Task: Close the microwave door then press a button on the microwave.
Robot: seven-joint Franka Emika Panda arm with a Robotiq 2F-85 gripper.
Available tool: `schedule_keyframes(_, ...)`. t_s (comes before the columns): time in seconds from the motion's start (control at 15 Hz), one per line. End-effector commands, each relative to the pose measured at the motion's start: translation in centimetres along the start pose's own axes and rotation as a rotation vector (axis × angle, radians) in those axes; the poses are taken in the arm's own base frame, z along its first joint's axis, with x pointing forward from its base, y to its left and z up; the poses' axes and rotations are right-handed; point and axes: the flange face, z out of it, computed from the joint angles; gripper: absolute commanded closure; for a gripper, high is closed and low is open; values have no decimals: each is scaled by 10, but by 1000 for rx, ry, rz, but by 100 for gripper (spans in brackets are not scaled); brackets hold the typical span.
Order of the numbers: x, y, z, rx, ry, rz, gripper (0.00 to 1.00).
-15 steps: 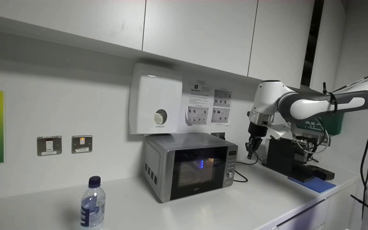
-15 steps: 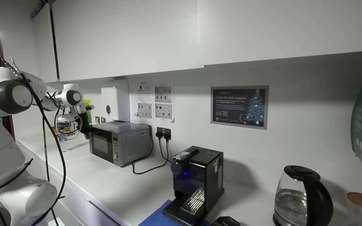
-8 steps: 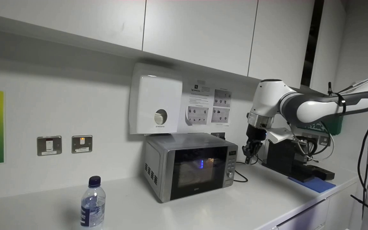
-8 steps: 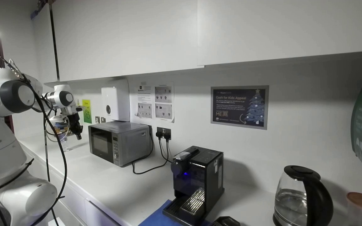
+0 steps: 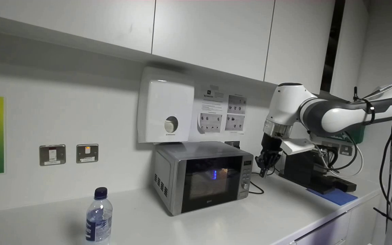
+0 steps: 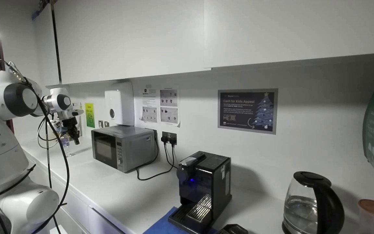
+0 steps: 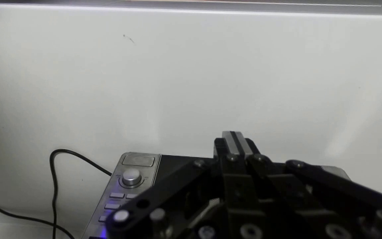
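Microwave (image 5: 201,177): sat lower center in an exterior view, likely heavy, steady under a push.
Door (image 5: 213,183): looked shut, probably rigid and slippery.
Buttons (image 7: 117,195): likely stiff, called for pressing, not gripping.
Hand (image 7: 233,133): pressed together, empty.

"What did the wrist view lose?"

"Much of the microwave door (image 7: 177,166), hidden behind the gripper (image 7: 233,133). The bottom edge cut off the rest of the microwave (image 7: 149,171)."

"And the buttons (image 7: 117,195), left of the gripper there?"

"It covered part of them. In both exterior views any markings were too small to read."

"The bottle (image 5: 99,217), well apart from the gripper?"

"Its foot ran off the bottom edge in an exterior view."

"And the coffee machine (image 5: 298,168), right of the gripper in that view?"

"A white block (image 5: 296,145) beside the gripper hid part of its top."

"The kettle (image 6: 300,206), far from the gripper?"

"Its base was clipped, in an exterior view."
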Motion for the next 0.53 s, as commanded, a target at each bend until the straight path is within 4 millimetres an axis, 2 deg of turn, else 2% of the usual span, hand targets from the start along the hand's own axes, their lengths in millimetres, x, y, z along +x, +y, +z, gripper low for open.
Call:
schedule_keyframes(0.0, 4, -9, -7, 1, 15, 14, 66)
schedule_keyframes(0.47, 7, -13, -9, -1, 36, -9, 15)
